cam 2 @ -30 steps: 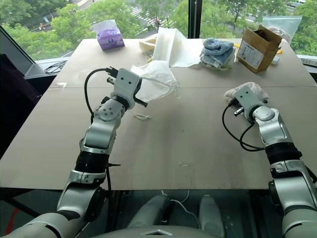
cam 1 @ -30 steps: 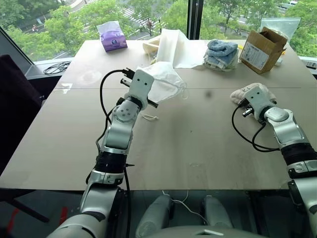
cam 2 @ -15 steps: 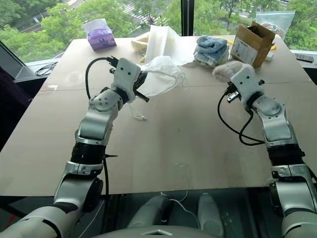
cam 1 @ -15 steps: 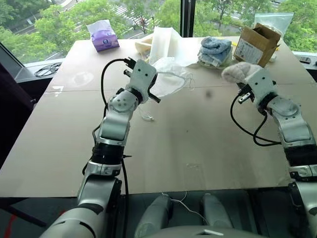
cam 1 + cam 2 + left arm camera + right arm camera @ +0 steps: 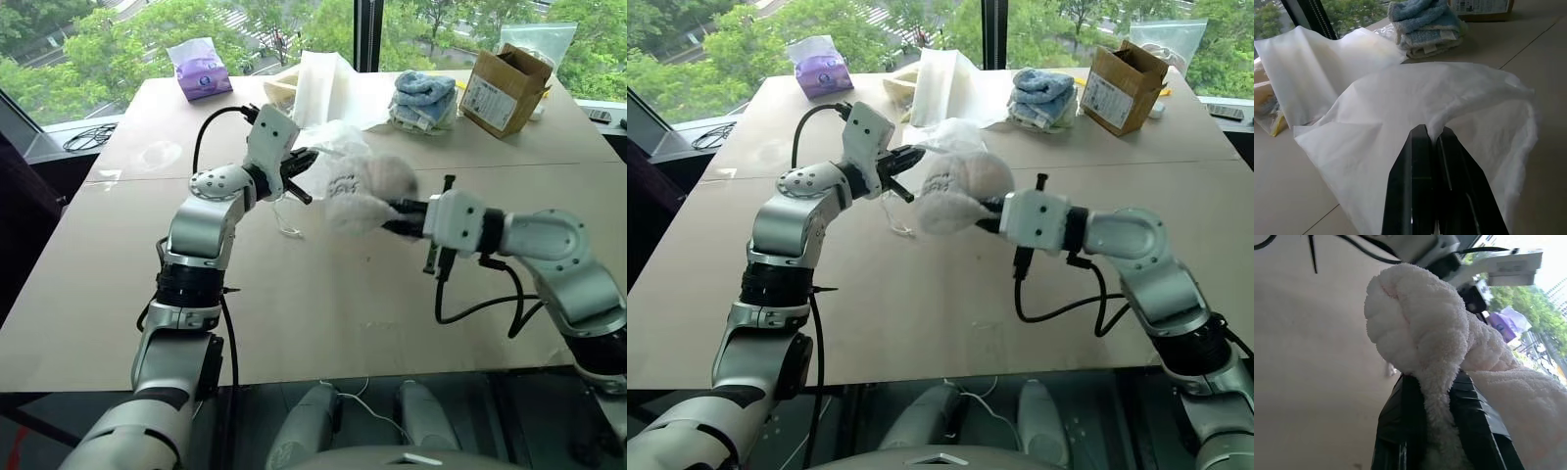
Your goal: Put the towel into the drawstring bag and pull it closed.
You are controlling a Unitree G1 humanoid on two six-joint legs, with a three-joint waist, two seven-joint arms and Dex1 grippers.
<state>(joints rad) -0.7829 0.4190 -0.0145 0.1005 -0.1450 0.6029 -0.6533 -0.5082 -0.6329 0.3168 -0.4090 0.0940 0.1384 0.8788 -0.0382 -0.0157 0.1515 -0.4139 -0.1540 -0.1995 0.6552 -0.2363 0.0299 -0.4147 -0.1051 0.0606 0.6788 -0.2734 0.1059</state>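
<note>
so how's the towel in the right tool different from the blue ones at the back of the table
The towel is cream-white; the blue towels are light blue. The cream one is bunched up and held off the table, pinched in the right tool; the blue ones lie stacked near the cardboard box. Both look fluffy.

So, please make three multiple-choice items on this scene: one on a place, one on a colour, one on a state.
1. Where is the cardboard box?
A. far right of the table
B. near edge
C. beside the purple tissue pack

2. What colour are the folded towels at the back?
A. red
B. light blue
C. black

3. What does the right gripper hold?
A. nothing
B. a cable
C. the towel

Key: 1 A, it stands at the far right corner. 2 B, the stack is pale blue. 3 C, its fingers pinch the fluffy towel next to the drawstring bag.
</note>
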